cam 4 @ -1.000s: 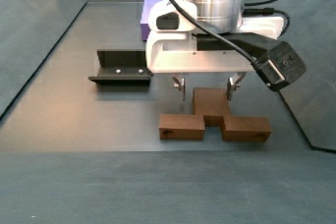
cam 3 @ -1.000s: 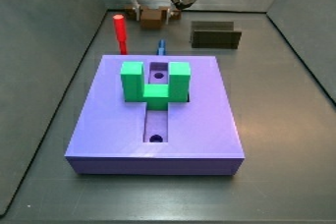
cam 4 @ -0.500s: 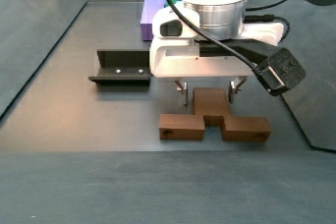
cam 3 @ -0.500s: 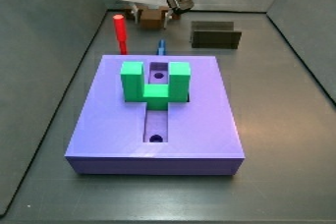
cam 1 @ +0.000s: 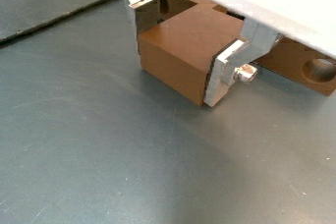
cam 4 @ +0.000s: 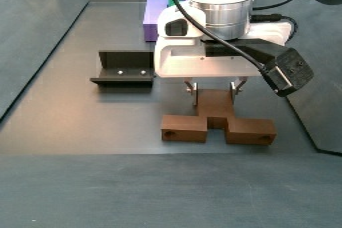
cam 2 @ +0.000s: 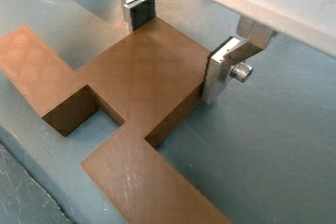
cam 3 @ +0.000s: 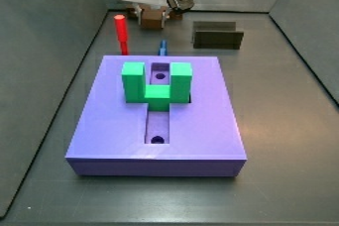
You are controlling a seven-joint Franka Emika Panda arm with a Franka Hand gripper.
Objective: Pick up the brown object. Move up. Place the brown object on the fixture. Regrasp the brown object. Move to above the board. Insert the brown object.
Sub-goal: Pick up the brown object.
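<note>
The brown object [cam 4: 214, 124] lies flat on the dark floor, a stem with two arms spreading toward the camera. It also shows in both wrist views [cam 1: 191, 56] [cam 2: 118, 85]. My gripper [cam 4: 214, 90] hangs straight above it, closing, with its silver fingers [cam 1: 231, 69] low on either side of the stem. One finger is against the stem's side and the other [cam 2: 138, 10] is against its other side. In a side view the gripper [cam 3: 155, 10] is at the far end, behind the board [cam 3: 166, 121]. The fixture [cam 4: 123, 69] [cam 3: 217, 36] stands apart from both.
A green U-shaped block [cam 3: 157, 79] sits on the board over its groove. A red upright peg [cam 3: 121, 34] and a small blue peg [cam 3: 163, 47] stand just beyond the board's far edge. The enclosure walls rise close behind the gripper.
The gripper has come down a little, so its fingers now reach lower beside the brown object's stem. The brown object has not moved.
</note>
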